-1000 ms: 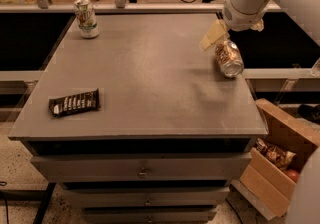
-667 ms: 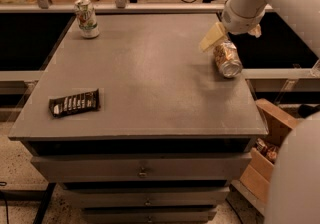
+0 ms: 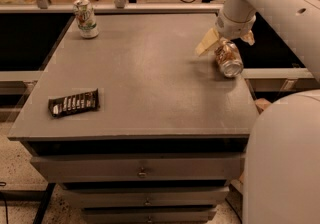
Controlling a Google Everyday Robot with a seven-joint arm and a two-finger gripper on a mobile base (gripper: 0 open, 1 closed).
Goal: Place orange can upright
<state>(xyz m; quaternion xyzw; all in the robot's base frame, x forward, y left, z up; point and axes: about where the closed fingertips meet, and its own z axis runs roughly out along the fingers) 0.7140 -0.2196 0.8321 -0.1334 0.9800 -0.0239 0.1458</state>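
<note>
**One toppled can, below the open claw at the counter's right edge**

Nearest, at lower left of the counter (image 3: pixel 150 83), lies a dark snack packet (image 3: pixel 73 103). Farther back, at middle right, the orange can (image 3: pixel 230 60) lies on its side with its silver end toward the viewer. Its long axis runs back toward the claw (image 3: pixel 225 43), which sits directly above and behind it, open around its far end. Righting it likely means swinging that silver end beneath the claw. Farthest, upper left, stands a white-and-green can (image 3: pixel 86 18).
</note>
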